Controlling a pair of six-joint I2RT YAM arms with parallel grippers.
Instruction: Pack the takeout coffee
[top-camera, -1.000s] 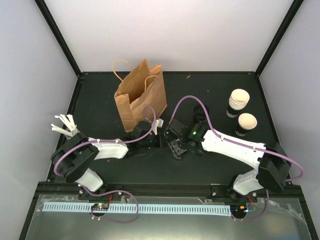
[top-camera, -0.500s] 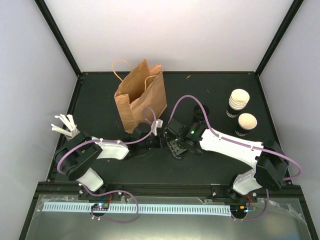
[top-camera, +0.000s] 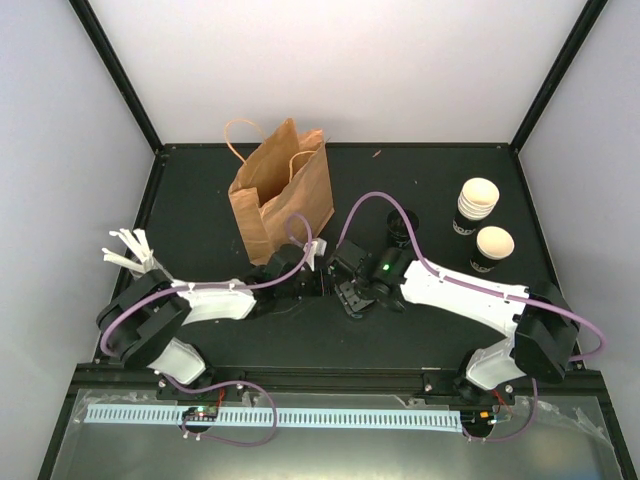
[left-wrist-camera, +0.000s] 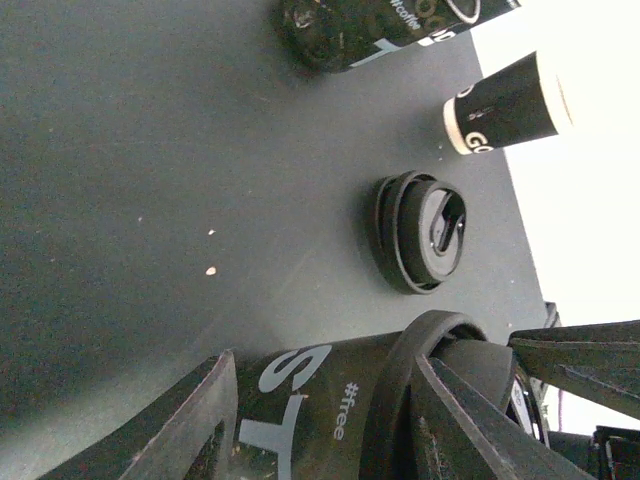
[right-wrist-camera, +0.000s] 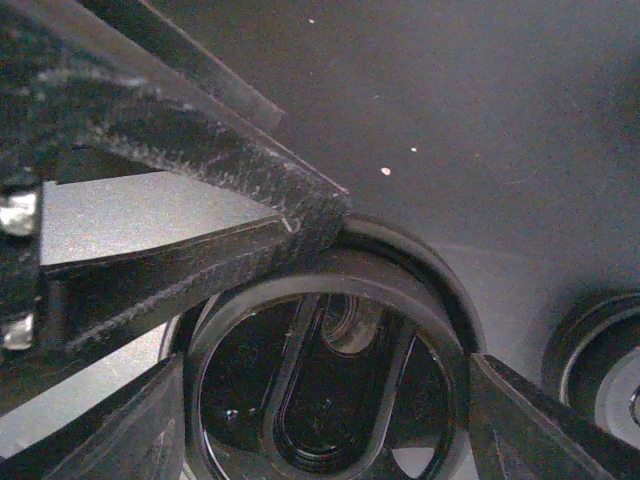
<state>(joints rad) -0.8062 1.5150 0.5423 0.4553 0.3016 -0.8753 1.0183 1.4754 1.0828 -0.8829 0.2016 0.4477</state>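
Note:
The takeout coffee cup (top-camera: 493, 250), black with white print and a cream inside, stands alone at the right; it also shows in the left wrist view (left-wrist-camera: 510, 105). No gripper is near it. In the middle of the table my left gripper (top-camera: 318, 285) (left-wrist-camera: 330, 415) is shut on another black printed cup (left-wrist-camera: 290, 400), which stands upright. A black lid (left-wrist-camera: 432, 330) (right-wrist-camera: 330, 275) sits on its top and hides its inside. My right gripper (top-camera: 352, 297) (right-wrist-camera: 325, 425) comes from above with a finger on each side of that lid.
A brown paper bag (top-camera: 280, 195) stands open behind the grippers. A nested stack of cups (top-camera: 478, 205) is at the back right. A loose black lid lies just right of the grippers. White utensils (top-camera: 125, 245) lie at the left edge.
The left arm's elbow has swung slightly to the left. Both grippers stay together at the lidded cup.

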